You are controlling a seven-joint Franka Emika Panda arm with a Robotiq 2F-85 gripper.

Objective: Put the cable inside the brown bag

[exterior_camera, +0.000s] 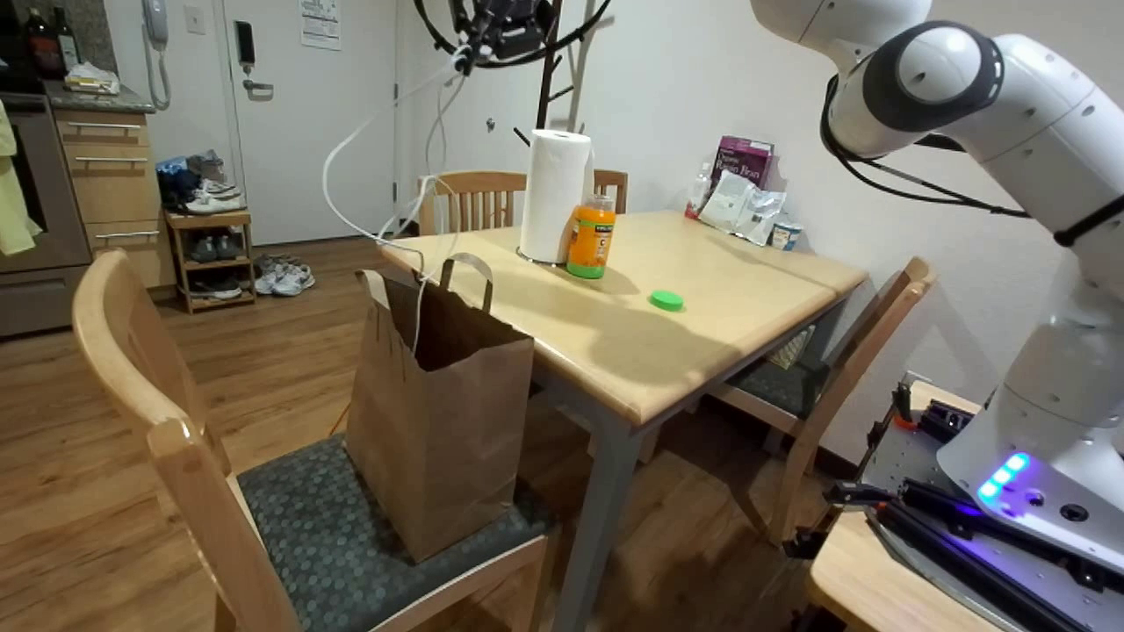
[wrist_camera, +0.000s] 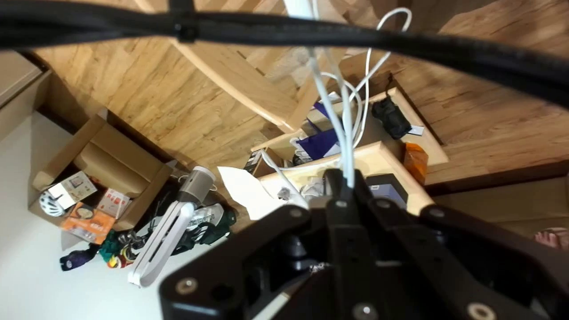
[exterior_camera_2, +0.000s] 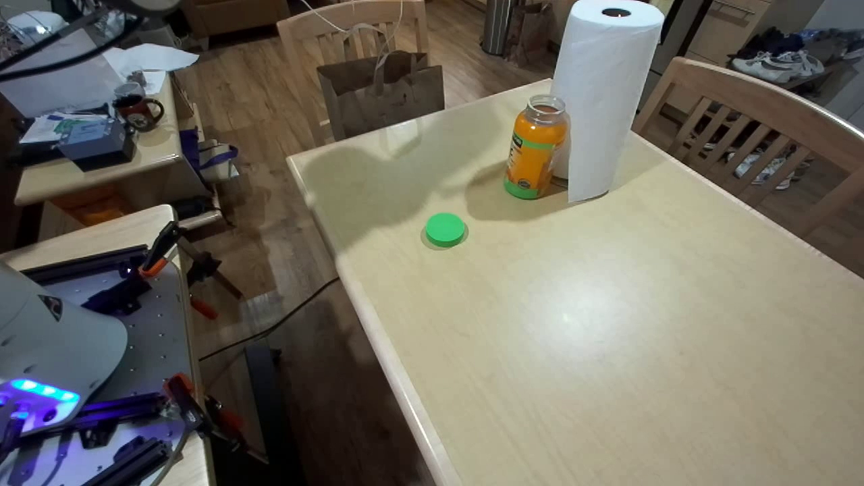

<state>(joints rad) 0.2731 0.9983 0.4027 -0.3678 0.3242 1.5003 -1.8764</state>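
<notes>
Your fingers [wrist_camera: 334, 184] are pinched together on the white cable [wrist_camera: 348, 158] and hang high, well above the surface [exterior_camera: 746, 298]. Along an edge of that surface, between two corners, stands a chair [exterior_camera: 290, 518]; on its seat you have the brown bag [exterior_camera: 439, 421], upright, just outside the edge, its mouth [exterior_camera: 448, 329] facing up. Down from your grip falls the cable in slack loops: the lowest strand appears to dip past the rim into the bag, while most of the length hangs in the air, some of it wide of the paper walls. Judging by that, you are at the lowering-in step, with the pickup done and the release not yet due. Your next move probably calls for centring the fingers over the mouth and coming down to the rim slowly, so that the slack folds inside rather than over the edge of the surface; only then should you let go. As for the views, in an exterior view the edge of the surface hides the foot of the brown bag [exterior_camera_2: 385, 101], and your fingers are out of frame; in an exterior view you get the bag whole, its mouth [exterior_camera: 448, 329] and the loops above it. Only the wrist view gives you the pinch close up, strands running out between the fingers, but you cannot make out the mouth there.
</notes>
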